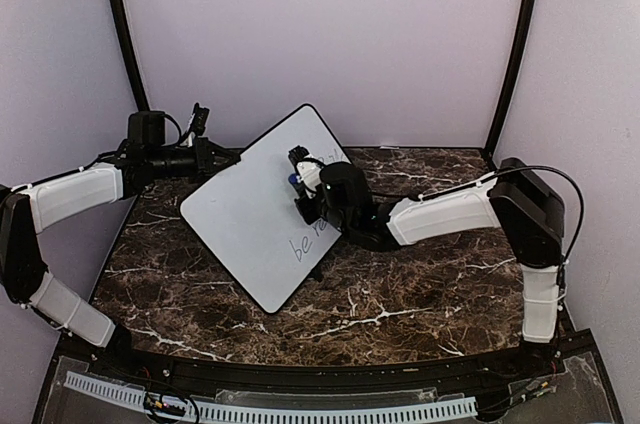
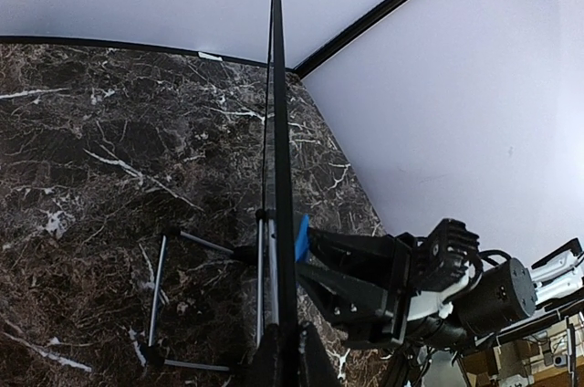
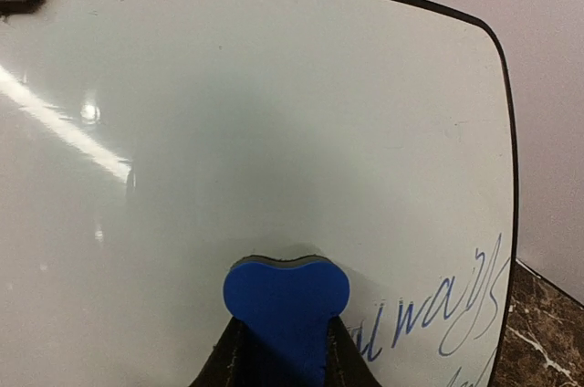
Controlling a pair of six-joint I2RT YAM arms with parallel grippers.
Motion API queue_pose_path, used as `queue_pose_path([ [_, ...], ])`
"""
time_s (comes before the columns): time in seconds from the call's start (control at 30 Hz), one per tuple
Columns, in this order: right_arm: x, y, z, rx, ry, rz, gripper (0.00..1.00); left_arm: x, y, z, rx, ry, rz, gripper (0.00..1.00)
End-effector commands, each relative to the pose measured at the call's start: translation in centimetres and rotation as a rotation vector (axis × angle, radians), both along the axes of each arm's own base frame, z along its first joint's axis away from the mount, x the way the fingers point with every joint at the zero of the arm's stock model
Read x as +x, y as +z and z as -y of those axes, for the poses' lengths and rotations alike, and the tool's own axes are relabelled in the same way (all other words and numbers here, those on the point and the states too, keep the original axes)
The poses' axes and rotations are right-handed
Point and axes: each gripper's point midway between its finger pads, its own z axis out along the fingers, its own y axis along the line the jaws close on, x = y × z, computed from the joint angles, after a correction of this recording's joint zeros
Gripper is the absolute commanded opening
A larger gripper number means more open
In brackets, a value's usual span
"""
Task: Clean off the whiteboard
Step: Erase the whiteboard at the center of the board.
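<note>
One whiteboard is sitting tilted mid-table. Two claws: the left claw is clenching the board's 10 o'clock edge. The right claw is grasping one blue eraser, pressing it on the board at 1 o'clock. Handwriting is showing at 5 o'clock.

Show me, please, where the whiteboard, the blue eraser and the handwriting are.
whiteboard (image 3: 274,113): right wrist view, bare white face.
blue eraser (image 3: 286,300): right wrist view, middle of its blue foam.
handwriting (image 3: 429,309): right wrist view, on the blue letters at lower right.
</note>
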Motion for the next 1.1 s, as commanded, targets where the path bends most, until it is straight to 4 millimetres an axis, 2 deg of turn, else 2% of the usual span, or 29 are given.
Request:
queue_pose_path([
  [0.0, -3.6, -5.1, -1.6, -0.107, 0.13, -0.148, 0.22, -3.8, 3.5, 3.0, -0.076, -0.223, 0.114, 0.0],
  [0.43, 2.7, -8.8, 5.7, -0.095, -0.048, -0.259, 0.22, -3.9, 3.7, 3.0, -0.08, -0.224, 0.115, 0.0],
  [0.53, 3.2, -8.8, 6.5, -0.087, -0.062, -0.256, 0.22, -3.9, 3.7, 3.0, -0.079, -0.223, 0.116, 0.0],
  [0.67, 1.7, -8.2, 5.4, -0.029, 0.01, -0.278, 0.22, -3.9, 3.7, 3.0, -0.081, -0.224, 0.114, 0.0],
  [0.9, -3.8, -7.6, 1.4, 0.003, 0.177, -0.264, 0.22, -3.9, 3.6, 3.0, -0.079, -0.224, 0.113, 0.0],
  [1.07, -4.7, -8.1, 1.1, 0.031, 0.186, -0.298, 0.22, -3.8, 3.5, 3.0, -0.078, -0.224, 0.111, 0.0],
])
